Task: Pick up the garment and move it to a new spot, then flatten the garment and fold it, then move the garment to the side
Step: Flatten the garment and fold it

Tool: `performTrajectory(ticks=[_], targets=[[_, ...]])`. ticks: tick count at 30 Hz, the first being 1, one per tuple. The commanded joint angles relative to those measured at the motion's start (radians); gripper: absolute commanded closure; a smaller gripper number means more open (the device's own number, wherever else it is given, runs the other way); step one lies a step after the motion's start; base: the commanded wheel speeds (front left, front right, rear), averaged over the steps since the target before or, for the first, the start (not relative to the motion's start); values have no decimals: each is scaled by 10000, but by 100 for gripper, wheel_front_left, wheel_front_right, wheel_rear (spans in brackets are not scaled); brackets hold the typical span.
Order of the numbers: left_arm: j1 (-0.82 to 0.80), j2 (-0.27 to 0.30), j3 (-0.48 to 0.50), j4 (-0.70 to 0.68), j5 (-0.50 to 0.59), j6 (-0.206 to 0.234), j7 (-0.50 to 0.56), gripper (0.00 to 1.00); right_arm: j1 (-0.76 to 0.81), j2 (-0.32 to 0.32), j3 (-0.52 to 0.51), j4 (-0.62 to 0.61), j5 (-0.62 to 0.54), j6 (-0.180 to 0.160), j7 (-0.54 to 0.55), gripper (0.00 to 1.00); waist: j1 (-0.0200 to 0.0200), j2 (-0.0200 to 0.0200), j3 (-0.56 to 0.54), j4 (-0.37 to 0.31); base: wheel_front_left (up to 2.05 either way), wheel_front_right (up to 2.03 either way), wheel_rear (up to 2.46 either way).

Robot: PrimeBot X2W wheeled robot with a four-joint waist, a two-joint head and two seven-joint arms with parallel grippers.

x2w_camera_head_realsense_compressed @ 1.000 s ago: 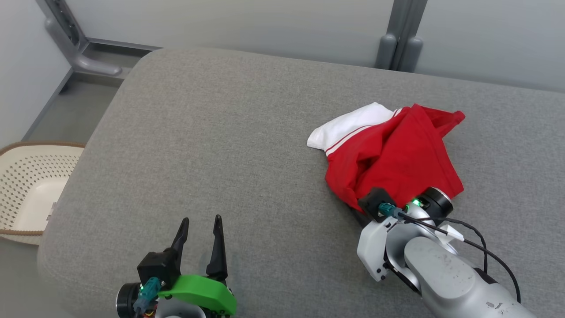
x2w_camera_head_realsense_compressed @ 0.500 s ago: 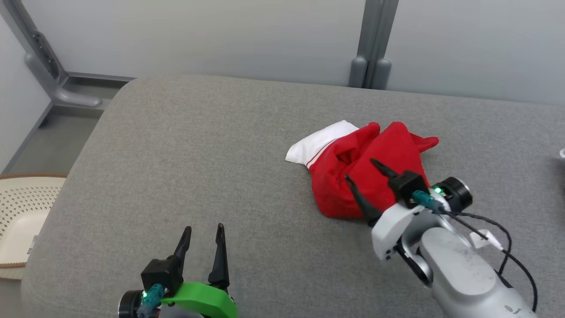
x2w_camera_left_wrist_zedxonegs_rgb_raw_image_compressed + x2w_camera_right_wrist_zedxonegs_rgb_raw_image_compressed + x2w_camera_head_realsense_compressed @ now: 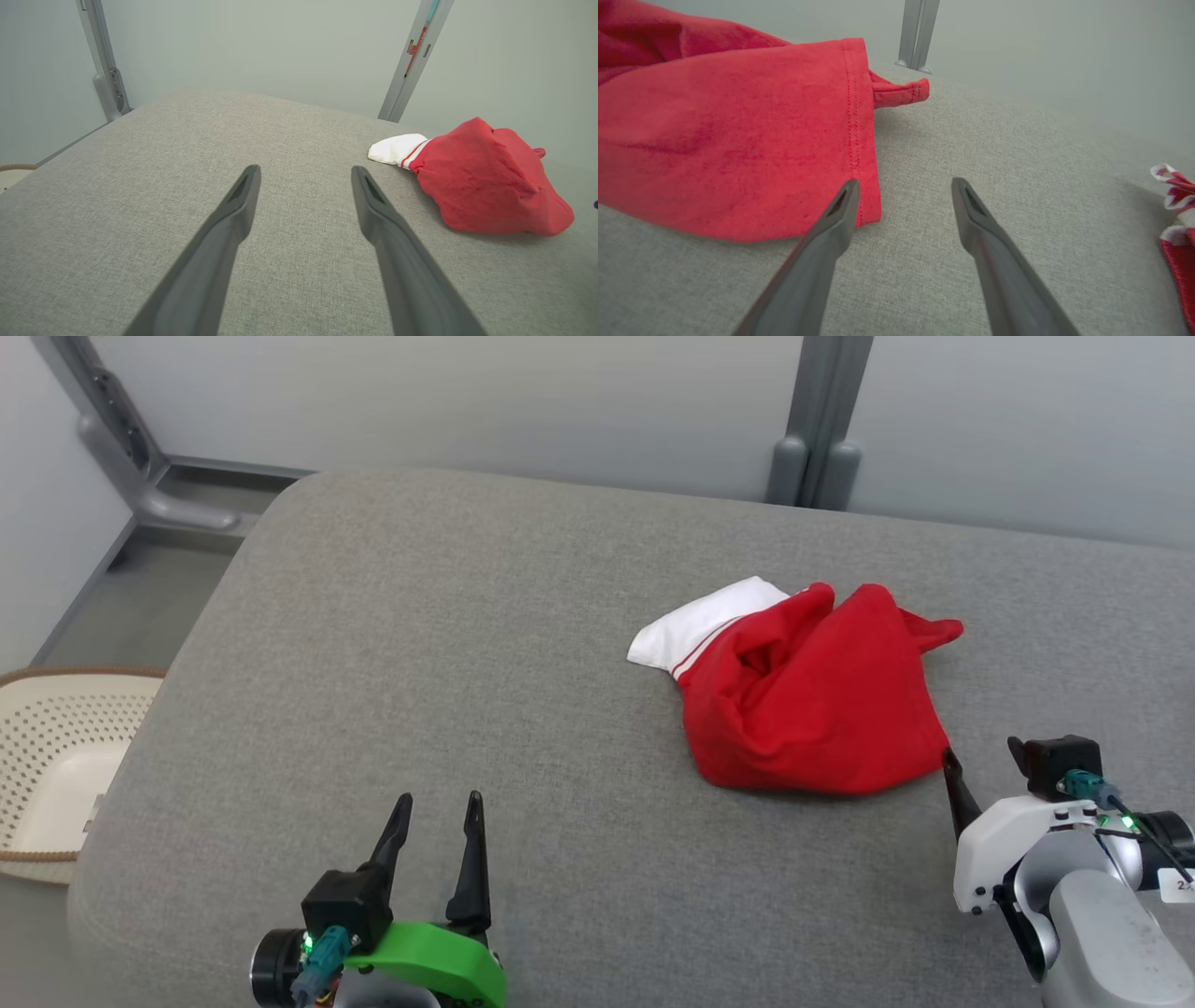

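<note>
A crumpled red garment (image 3: 812,705) with a white sleeve (image 3: 695,625) lies in a heap right of centre on the grey padded surface (image 3: 448,644). My right gripper (image 3: 990,765) stands open just off the heap's near right corner. In the right wrist view its left finger (image 3: 831,224) rests at the hemmed edge of the garment (image 3: 714,140) and nothing lies between its fingers. My left gripper (image 3: 439,803) is open and empty at the near left, far from the cloth. The left wrist view has the garment (image 3: 486,182) off to the right of that gripper (image 3: 304,169).
A cream perforated basket (image 3: 56,756) stands on the floor beyond the surface's left edge. A grey metal post (image 3: 822,420) rises against the back wall. Another red and white cloth (image 3: 1176,210) lies at the far right of the right wrist view.
My right gripper opened and let go of the garment, which dropped into a heap. That gripper then drew back toward the near right. The camera has also shifted.
</note>
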Motion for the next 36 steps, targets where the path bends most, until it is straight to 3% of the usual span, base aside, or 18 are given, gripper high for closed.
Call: performTrajectory(ticks=[1, 6, 7, 9, 10, 11, 12, 18, 24, 28, 36], targets=[[-155, 65, -1, -39, 9, 33, 27, 0, -109, 47, -103, 208, -16, -15, 73, 0, 0, -1, 427, 408, 0, 0, 0], [-281, 103, 34, -25, -28, 79, -18, 0, -730, 354, -196, 1250, 47, -17, 161, 0, 0, -1, 665, 685, 0, 0, 0], [-280, 104, 42, -14, -39, 89, -23, 0, -840, 391, -162, 1411, 107, -17, 144, 11, 0, -1, 668, 694, 0, 0, 0], [-279, 123, 52, 6, -61, 94, -28, 0, -1007, 492, -3, 1709, 221, -17, 175, 65, 0, -1, 653, 673, 0, 0, 0], [-267, 138, 64, 12, -66, 106, -33, 0, -1083, 524, 72, 1825, 257, -15, 171, 73, 0, -1, 640, 643, 0, 0, 0], [-256, 144, 60, 12, -70, 122, -37, 0, -1171, 534, 153, 1941, 312, -17, 131, 92, 0, -1, 623, 593, 0, 0, 0], [-254, 151, 61, 14, -73, 134, -41, 0, -1249, 553, 239, 2031, 336, -17, 94, 100, 0, -1, 605, 538, 0, 0, 0], [-156, 177, 46, -1, -135, 162, -29, 0, -1501, 540, 564, 2127, 628, -17, -438, 100, 0, -1, 442, 13, 0, 0, 0], [60, 200, 96, -21, -211, 248, -46, 0, -873, 454, 312, 1418, 735, -17, -558, 100, 0, -1, 177, -722, 0, 0, 0], [164, 163, 65, -12, -247, 240, -54, 0, 8, 557, -302, 359, 789, -17, -41, 100, 0, -1, 33, -1115, 0, 0, 0], [63, 83, 33, -82, -273, 262, -99, 0, 2153, 843, -1937, -3085, 347, -17, 1743, 100, 0, -1, 258, -1507, 0, 0, 0]])
